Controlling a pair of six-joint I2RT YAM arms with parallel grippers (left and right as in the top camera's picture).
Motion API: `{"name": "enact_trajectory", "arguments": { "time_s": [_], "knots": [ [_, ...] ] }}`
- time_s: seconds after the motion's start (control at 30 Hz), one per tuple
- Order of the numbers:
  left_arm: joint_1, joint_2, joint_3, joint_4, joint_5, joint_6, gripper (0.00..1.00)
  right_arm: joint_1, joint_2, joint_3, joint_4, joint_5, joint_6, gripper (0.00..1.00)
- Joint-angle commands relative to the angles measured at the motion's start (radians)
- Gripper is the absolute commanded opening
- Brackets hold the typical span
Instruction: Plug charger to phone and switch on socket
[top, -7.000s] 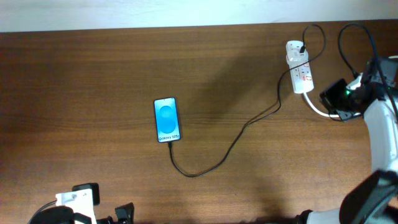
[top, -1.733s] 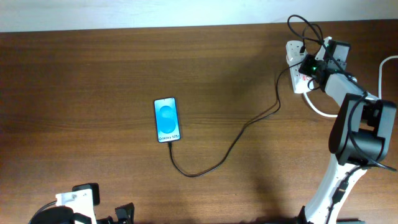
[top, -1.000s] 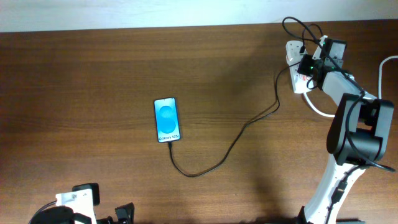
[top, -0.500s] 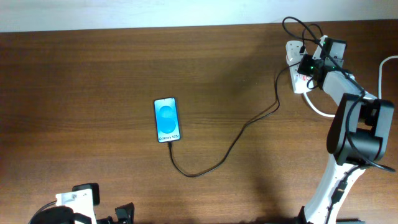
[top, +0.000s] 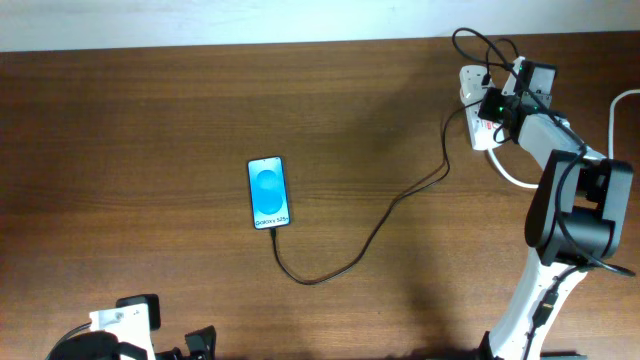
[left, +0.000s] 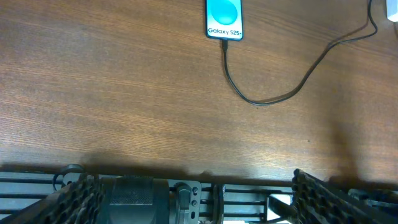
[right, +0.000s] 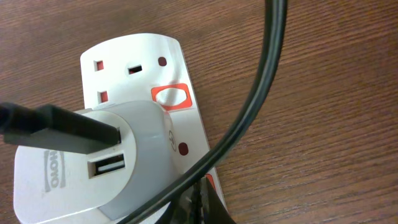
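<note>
The phone (top: 268, 192) lies flat mid-table with its blue screen lit; it also shows in the left wrist view (left: 224, 18). The charger (top: 320, 281), a thin black cable, is plugged into the phone's bottom edge and loops right and up to the socket (top: 476, 120). In the right wrist view the socket (right: 140, 81) carries a grey-white adapter (right: 74, 168) with the cable (right: 252, 109) arching over it. My right gripper (right: 200, 202) is shut, its tips resting on the socket by a red switch (right: 211, 182); it shows in the overhead view (top: 494, 105) too. My left gripper (left: 196, 196) is open and empty at the near table edge.
A second red switch (right: 171, 95) sits further up the socket. The thick white cord (top: 515, 178) curves off the socket's lower end toward the right arm. A black cable loop (top: 480, 42) stands above the socket at the table's far edge.
Across the earlier frames my right gripper moved from the right of the socket onto it. Over the last second it is nearly still; the cable loop shifted slightly. The left arm has not moved.
</note>
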Motion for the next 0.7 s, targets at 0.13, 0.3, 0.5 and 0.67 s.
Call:
{"name": "enact_trajectory", "arguments": {
  "time_s": [0.13,0.3,0.5,0.67],
  "knots": [
    [0.000,-0.007,-0.003,0.001,0.007,-0.013,0.99,0.154,0.129,-0.049,-0.056,-0.253,-0.047,0.04],
    [0.000,-0.007,-0.003,0.001,0.007,-0.013,1.00,0.167,0.129,-0.049,-0.065,-0.272,-0.049,0.04],
    [0.000,-0.007,-0.003,0.001,0.007,-0.013,0.99,0.180,0.129,-0.049,-0.075,-0.334,-0.067,0.04],
    [0.000,-0.007,-0.003,0.001,0.007,-0.013,0.99,0.192,0.120,-0.048,-0.094,-0.343,-0.067,0.04]
  ]
}}
